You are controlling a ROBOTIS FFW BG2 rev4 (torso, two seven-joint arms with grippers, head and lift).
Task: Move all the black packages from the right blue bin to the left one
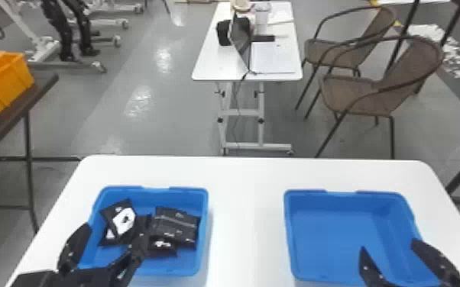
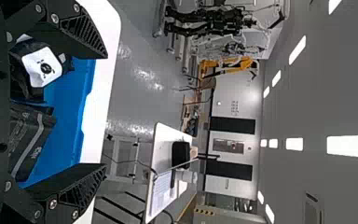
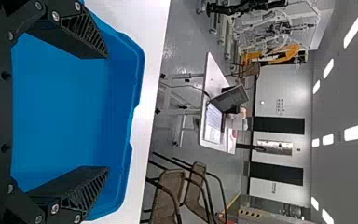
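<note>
In the head view my left gripper (image 1: pixel 107 244) is open over the near part of the left blue bin (image 1: pixel 205 229), where several black packages (image 1: pixel 174 225) lie, one with a white label (image 1: pixel 124 221). My right gripper (image 1: pixel 391 253) stands open above the near right part of the right blue bin (image 1: pixel 328 236), whose visible floor is bare. The left wrist view has the left gripper (image 2: pixel 105 112) with its fingers wide apart, black packages (image 2: pixel 28 140) beyond them. In the right wrist view the right gripper (image 3: pixel 107 112) is spread over the blue floor, holding nothing.
Both bins stand on a white table (image 1: pixel 246 191), with a gap between them. Farther off are a second table (image 1: pixel 217 65) with a laptop, brown chairs (image 1: pixel 359 91) and, at the left, an orange bin (image 1: pixel 4 84) on a dark table.
</note>
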